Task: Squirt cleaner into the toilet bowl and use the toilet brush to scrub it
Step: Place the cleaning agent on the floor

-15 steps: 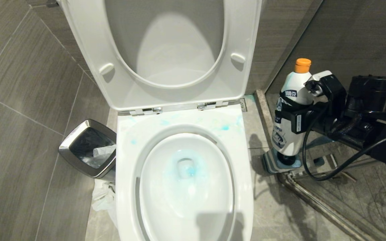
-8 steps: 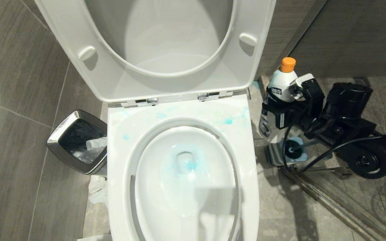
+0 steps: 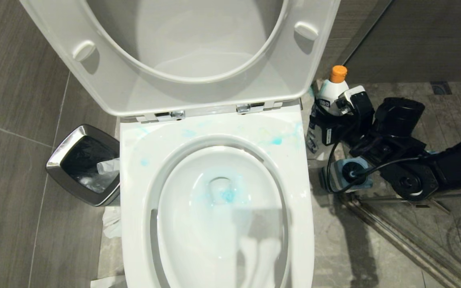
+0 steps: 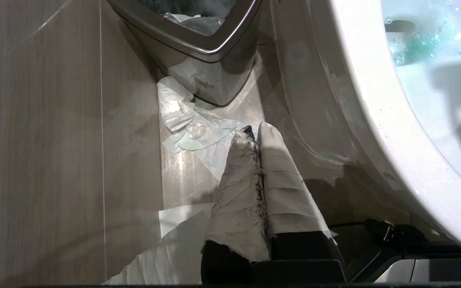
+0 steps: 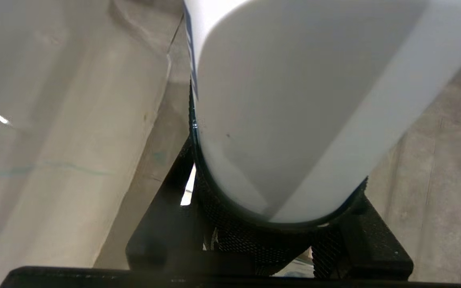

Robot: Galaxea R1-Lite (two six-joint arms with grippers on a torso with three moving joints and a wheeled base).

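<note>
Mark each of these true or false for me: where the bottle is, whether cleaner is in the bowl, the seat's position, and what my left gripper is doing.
1. The right gripper grips the white bottle. True.
2. Blue cleaner lies in the toilet bowl. True.
3. The seat is down. False: it is raised.
4. The left gripper holds the brush. False: it is shut, empty, near the bin.
5. The bottle is right of the toilet. True.

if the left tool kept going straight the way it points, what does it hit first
Most likely the crumpled white paper on the floor just past the shut left tool, with the steel bin farther along that line. Depth is hard to judge from the wrist view, so it might reach bare floor tile first.
</note>
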